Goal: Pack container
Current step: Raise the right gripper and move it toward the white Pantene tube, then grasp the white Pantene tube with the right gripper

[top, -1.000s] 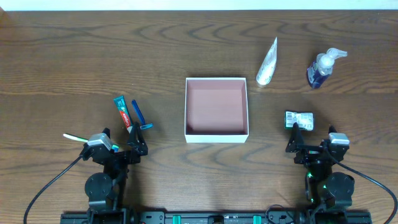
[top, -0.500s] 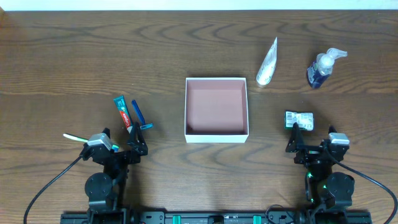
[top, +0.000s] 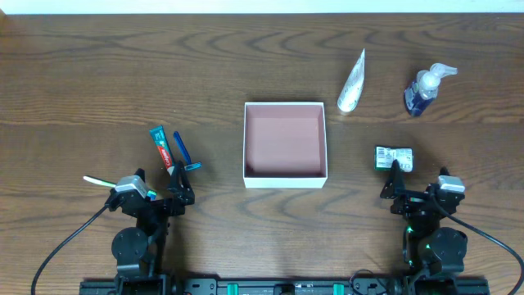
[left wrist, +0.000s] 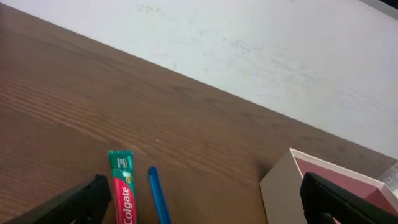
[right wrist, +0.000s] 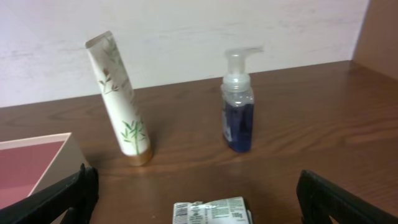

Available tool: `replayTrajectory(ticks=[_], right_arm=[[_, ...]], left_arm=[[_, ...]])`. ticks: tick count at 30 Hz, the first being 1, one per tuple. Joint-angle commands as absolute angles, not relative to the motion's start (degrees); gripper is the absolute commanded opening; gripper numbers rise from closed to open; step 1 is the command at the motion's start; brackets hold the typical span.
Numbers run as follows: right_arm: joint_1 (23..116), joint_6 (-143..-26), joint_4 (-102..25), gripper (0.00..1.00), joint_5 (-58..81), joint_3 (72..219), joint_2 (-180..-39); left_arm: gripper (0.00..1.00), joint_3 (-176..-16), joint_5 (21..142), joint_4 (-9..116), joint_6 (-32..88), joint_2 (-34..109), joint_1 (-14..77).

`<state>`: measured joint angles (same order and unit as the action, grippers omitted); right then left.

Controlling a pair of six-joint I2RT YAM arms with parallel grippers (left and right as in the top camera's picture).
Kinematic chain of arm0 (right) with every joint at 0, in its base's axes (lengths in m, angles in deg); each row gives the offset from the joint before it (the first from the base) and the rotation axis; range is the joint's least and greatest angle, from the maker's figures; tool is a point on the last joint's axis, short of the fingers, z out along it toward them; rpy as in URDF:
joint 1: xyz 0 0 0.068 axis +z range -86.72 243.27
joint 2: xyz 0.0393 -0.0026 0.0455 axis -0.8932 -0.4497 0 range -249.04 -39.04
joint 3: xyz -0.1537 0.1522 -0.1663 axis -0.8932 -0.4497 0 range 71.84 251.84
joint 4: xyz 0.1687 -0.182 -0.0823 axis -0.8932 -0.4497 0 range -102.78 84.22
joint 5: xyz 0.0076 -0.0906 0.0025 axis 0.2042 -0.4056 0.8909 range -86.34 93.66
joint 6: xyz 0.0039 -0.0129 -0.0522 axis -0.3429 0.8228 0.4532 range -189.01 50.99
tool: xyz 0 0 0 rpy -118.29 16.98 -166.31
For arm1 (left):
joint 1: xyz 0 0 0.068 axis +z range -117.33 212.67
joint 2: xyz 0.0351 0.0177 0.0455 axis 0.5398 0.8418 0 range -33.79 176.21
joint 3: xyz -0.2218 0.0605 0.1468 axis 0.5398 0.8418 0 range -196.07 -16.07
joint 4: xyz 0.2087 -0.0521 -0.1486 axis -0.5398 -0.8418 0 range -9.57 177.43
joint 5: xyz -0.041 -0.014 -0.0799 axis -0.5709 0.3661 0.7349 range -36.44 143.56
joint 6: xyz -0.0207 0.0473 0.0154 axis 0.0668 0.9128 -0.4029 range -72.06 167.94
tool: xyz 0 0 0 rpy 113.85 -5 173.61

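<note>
Container [top: 285,139]: square white-walled box, pink inside, nothing in it. Sits mid-desk [top: 82,82], upright, open side up.
Left hand [top: 161,188]: jaws wide, holding nothing; container ahead and to its right, apart.
Right hand [top: 417,191]: jaws wide, holding nothing; container ahead and to its left, apart.
Toothpaste tube [top: 162,147], blue-handled item [top: 182,152]: side by side, between left hand and container.
Small packet [top: 394,157]: just ahead of right hand.
White tube [top: 352,82], pump bottle [top: 424,90]: beyond container's far right corner.

Overhead down, 2 wrists low — sharing container [top: 285,140]
</note>
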<state>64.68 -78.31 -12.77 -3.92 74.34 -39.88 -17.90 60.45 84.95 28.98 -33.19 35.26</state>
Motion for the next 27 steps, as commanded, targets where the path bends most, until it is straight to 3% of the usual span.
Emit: replayTrajectory(ticks=[1, 5, 11, 15, 22, 27], right_arm=[[65.06, -77.07, -12.77, 0.99, -5.99, 73.86, -39.4], [65.06, -79.14, -6.95, 0.99, -6.87, 73.86, -39.4], [65.06, -79.23, -1.49, 0.99, 7.82, 73.9, -39.66], [65.06, -79.21, -1.49, 0.99, 9.31, 75.61, -43.14], [65.08, -75.56, -2.45, 0.99, 13.85, 93.64, -65.89], [65.43, -75.49, -13.05, 0.99, 22.05, 117.79, -89.34]], left_arm=[[0.98, -16.3, 60.43, 84.09, 30.34, -33.46, 35.65], [0.98, -16.3, 60.43, 84.09, 30.34, -33.46, 35.65], [0.98, -16.3, 60.43, 84.09, 30.34, -33.46, 35.65], [0.98, -16.3, 60.43, 84.09, 30.34, -33.46, 35.65], [0.98, -16.3, 60.43, 84.09, 30.34, -33.46, 35.65], [0.98, -16.3, 60.43, 84.09, 30.34, -33.46, 35.65]])
